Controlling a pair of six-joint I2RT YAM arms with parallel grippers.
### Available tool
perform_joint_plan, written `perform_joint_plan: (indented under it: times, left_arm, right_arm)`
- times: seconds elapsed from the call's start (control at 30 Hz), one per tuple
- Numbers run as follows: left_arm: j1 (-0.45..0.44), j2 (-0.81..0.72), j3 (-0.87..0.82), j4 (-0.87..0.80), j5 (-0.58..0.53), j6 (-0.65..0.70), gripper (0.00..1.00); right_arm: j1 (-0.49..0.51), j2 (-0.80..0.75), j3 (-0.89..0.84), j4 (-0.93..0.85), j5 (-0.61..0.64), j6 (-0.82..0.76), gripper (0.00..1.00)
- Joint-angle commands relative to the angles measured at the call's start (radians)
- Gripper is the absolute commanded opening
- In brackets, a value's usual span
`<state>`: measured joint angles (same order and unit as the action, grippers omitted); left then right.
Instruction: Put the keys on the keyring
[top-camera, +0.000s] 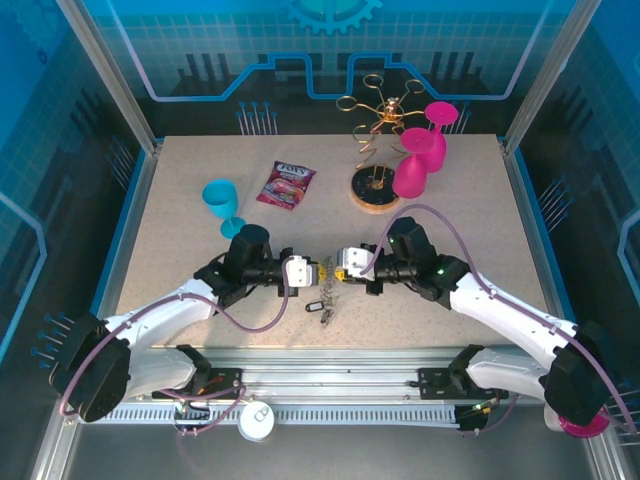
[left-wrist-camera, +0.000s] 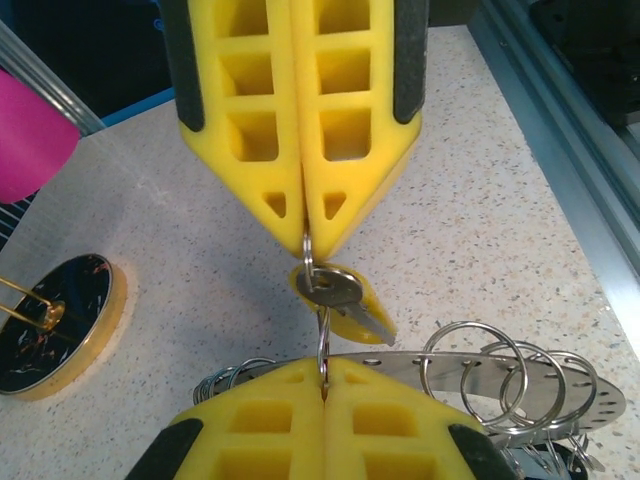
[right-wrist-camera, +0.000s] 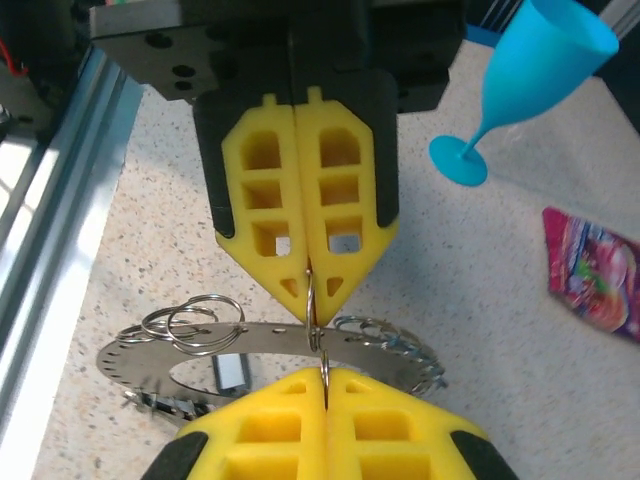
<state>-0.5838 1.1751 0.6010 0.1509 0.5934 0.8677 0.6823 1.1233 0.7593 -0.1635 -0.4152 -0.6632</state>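
Note:
My left gripper (top-camera: 318, 272) and right gripper (top-camera: 336, 270) meet tip to tip above the table's near middle. The keyring (left-wrist-camera: 560, 385) is a flat grey metal ring with holes, carrying several small split rings, and hangs under the tips. Seen from the left wrist, my left gripper (left-wrist-camera: 323, 372) is shut on a thin split ring at the keyring's edge. The right gripper (left-wrist-camera: 303, 235) is shut on a small loop holding the yellow-headed key (left-wrist-camera: 345, 298). From the right wrist, the right gripper (right-wrist-camera: 325, 375) pinches thin wire next to the keyring (right-wrist-camera: 260, 338). Black-headed keys (top-camera: 322, 312) lie below.
A blue goblet (top-camera: 222, 203) and a candy packet (top-camera: 286, 184) lie at back left. The gold wire glass rack (top-camera: 378, 150) on its round wooden base holds pink glasses (top-camera: 420, 155) at back right. A metal rail (top-camera: 330, 365) runs along the near edge.

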Motion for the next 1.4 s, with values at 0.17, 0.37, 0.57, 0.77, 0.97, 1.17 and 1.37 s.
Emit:
perform_joint_plan:
  times: [0.17,0.37,0.57,0.77,0.97,1.17,1.37]
  left_arm:
    - [-0.005,0.003,0.019,-0.034,0.071,0.05,0.0]
    - [-0.006,0.003,0.025,-0.039,0.068,0.05,0.0]
    - [-0.005,0.003,0.027,-0.039,0.052,0.05,0.0]
    - [-0.005,0.011,0.035,-0.041,0.037,0.04,0.0]
    - [-0.005,0.018,0.045,-0.047,0.025,0.031,0.0]
    - [-0.002,0.023,0.049,-0.047,0.01,0.022,0.0]
    - [0.004,0.026,0.052,-0.036,-0.003,0.0,0.0]
  right_arm:
    - [0.04,0.007,0.04,-0.001,0.033,-0.222,0.0]
    - [0.066,0.025,0.043,0.027,0.067,-0.248,0.0]
    - [0.082,0.04,0.046,0.0,0.086,-0.284,0.0]
    - [0.095,0.021,0.019,-0.008,0.118,-0.344,0.0]
    - [0.113,0.016,-0.003,-0.007,0.157,-0.403,0.0]
    - [0.121,0.008,-0.02,-0.008,0.179,-0.44,0.0]
    - [0.132,0.003,-0.04,0.009,0.226,-0.48,0.0]
